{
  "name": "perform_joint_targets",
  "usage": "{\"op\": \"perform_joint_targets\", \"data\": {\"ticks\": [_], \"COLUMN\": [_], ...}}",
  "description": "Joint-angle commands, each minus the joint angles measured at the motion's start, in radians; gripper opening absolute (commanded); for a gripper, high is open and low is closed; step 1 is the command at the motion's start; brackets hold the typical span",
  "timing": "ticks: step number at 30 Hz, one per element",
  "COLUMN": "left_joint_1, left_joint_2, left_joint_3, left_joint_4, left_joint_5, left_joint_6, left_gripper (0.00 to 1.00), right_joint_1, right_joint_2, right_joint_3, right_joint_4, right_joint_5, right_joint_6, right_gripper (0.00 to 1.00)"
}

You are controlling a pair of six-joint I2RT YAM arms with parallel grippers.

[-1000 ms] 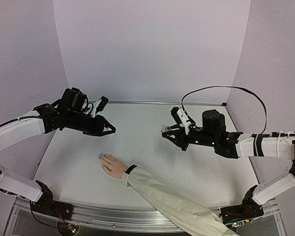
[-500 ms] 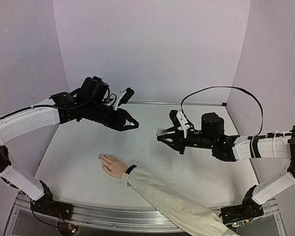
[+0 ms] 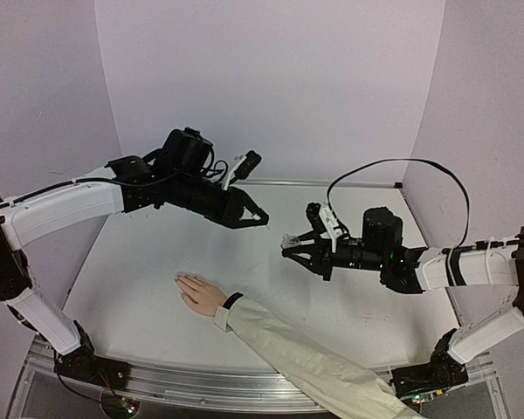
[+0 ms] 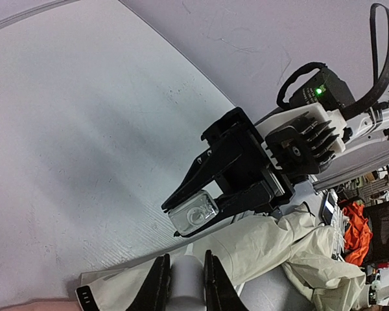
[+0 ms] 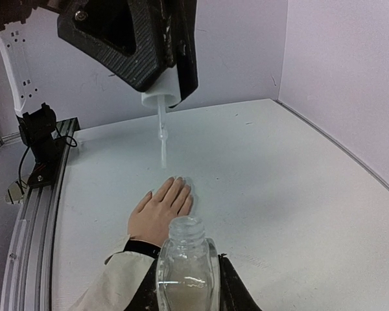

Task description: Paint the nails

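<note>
A light-skinned hand [image 3: 201, 296] with a black wristband [image 3: 232, 300] and cream sleeve [image 3: 306, 362] lies flat on the white table [image 3: 140, 279]. Its pale nails [image 3: 180, 279] point left; they also show in the right wrist view [image 5: 180, 179]. My left gripper [image 3: 255, 216] is shut on a white cap [image 4: 187, 282] whose thin brush [image 5: 162, 139] hangs down, well above the table and right of the hand. My right gripper [image 3: 290, 243] is shut on an open clear glass bottle [image 5: 187, 265], held just right of and below the cap.
Lilac walls close in the table at the back and both sides. A black cable [image 3: 393, 166] loops above the right arm. A metal rail [image 3: 201, 384] runs along the near edge, and the sleeve crosses it.
My left arm has swung right and upward with the cap, from over the table's left part to near the bottle. My right gripper has shifted slightly left with the bottle. The hand has stayed still.
</note>
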Motion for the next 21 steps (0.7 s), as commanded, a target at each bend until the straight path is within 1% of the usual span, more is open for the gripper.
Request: {"op": "perform_joint_targets", "data": {"ticks": [1, 21], "left_joint_1": [-0.003, -0.022], "left_joint_2": [0.014, 0.060], "left_joint_3": [0.066, 0.101], "left_joint_4": [0.058, 0.091], "left_joint_5": [0.042, 0.068], "left_joint_6": [-0.007, -0.022], "left_gripper": [0.00, 0.00], "right_joint_1": [0.005, 0.006], "right_joint_2": [-0.049, -0.052], "right_joint_3": [-0.003, -0.011], "right_joint_4": [0.090, 0.106], "right_joint_5": [-0.036, -0.050], "right_joint_6": [-0.006, 0.000], "right_gripper": [0.00, 0.00]}}
